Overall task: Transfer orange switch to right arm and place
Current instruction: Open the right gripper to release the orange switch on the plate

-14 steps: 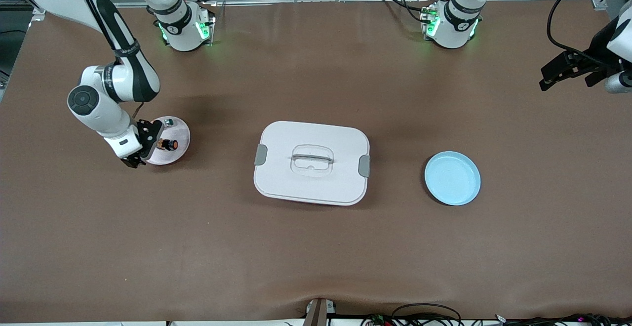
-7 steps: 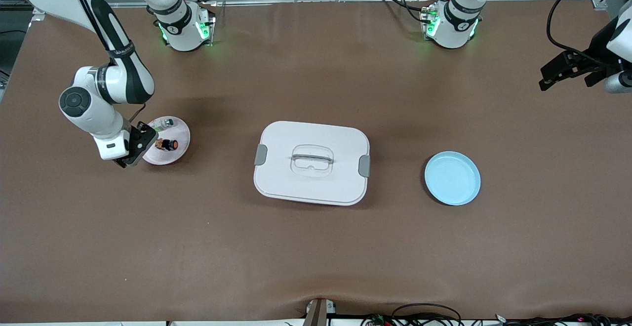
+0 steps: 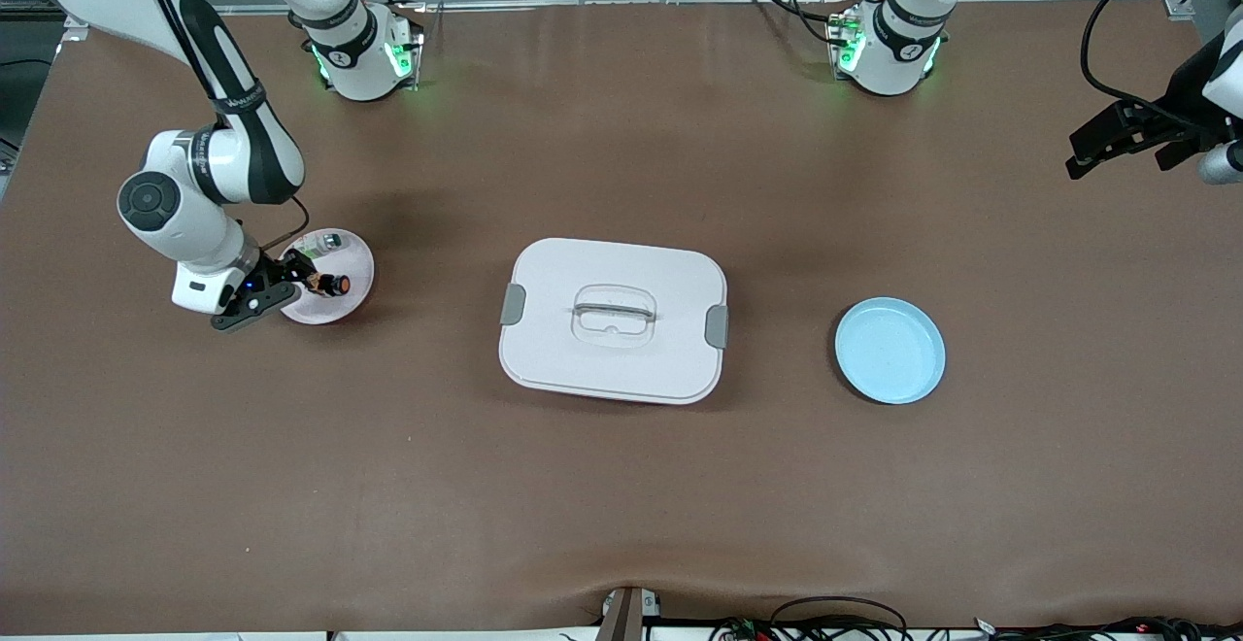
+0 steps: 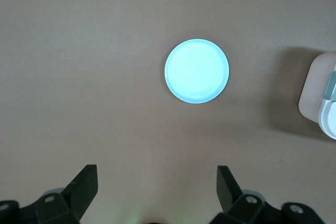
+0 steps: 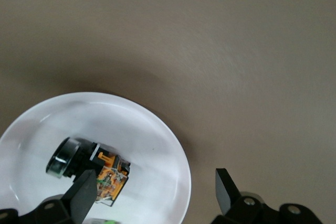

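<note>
pale pink plate [image 3: 352,277] at the right arm's end of the table holds the orange switch [image 3: 330,284], with the right gripper [image 3: 277,282] spread wide at the plate's 9 o'clock rim. left wrist view: the left gripper [image 4: 156,192], fingers wide and empty, hangs over bare table with the blue plate [image 4: 197,71] below. right wrist view: the switch [image 5: 92,168] lies on its side in the plate [image 5: 152,145], one open finger [image 5: 85,191] just over it.

A high front camera overlooks the whole table [image 3: 621,486], sharing its blue plate [image 3: 890,350] [image 4: 197,71] with the high, downward-looking left wrist view.
</note>
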`<state>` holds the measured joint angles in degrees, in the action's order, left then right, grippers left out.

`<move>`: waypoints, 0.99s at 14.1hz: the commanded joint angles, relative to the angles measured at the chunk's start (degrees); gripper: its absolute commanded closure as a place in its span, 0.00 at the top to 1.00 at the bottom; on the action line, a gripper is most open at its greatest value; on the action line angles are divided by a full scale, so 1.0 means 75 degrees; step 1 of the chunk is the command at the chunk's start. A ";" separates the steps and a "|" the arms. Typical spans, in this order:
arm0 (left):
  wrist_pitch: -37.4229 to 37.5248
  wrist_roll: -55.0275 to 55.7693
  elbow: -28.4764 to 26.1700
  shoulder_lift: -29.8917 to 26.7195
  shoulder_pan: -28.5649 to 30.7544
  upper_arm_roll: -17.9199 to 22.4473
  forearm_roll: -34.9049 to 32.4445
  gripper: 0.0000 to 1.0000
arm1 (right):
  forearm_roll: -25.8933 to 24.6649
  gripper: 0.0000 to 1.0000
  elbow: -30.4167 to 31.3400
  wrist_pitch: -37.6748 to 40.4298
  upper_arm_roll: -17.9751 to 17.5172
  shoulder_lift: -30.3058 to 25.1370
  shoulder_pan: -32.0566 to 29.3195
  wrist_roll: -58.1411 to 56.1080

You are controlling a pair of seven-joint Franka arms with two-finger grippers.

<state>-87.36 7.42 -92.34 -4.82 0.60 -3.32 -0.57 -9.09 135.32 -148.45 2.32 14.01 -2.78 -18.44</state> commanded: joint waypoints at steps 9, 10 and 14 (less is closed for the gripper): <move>0.0176 -0.0169 0.0171 0.0045 0.0049 0.0010 0.0111 1.00 | -0.0042 1.00 -0.0440 0.1313 -0.0168 -0.0835 -0.0098 0.4077; 0.0176 -0.0169 0.0171 0.0045 0.0037 0.0010 0.0111 1.00 | -0.0042 1.00 -0.0557 0.1615 -0.0168 -0.0999 -0.0110 0.4065; 0.0176 -0.0122 0.0171 0.0045 0.0014 -0.0026 0.0111 1.00 | 0.0331 1.00 -0.1786 0.3232 -0.0215 -0.1246 0.0183 0.4053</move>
<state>-87.36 7.41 -92.32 -4.82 0.61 -3.42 -0.57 -8.37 126.06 -129.30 1.21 5.72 -2.40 10.88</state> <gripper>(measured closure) 0.000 0.000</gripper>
